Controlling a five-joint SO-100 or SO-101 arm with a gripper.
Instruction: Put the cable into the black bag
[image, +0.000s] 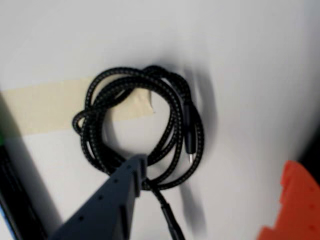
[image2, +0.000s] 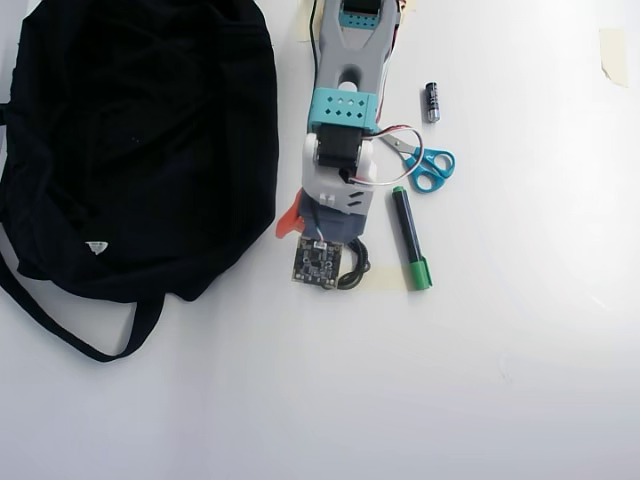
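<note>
**Above the coiled cable, before the grasp**

Beneath the gripper (image: 200, 200) lies the cable (image: 145, 125), a loose black coil on the white table (image: 250, 60), partly over a strip of tape (image: 50, 105). In the wrist view the dark finger (image: 125, 185) tips over the coil's lower edge and the orange finger (image: 295, 205) stands well to the right: the claw is spread wide and holds nothing. The black bag (image2: 140, 140) lies apart, left in the overhead view. Risk: closing on one strand could let the loops unwind and trail outside the bag.
</note>
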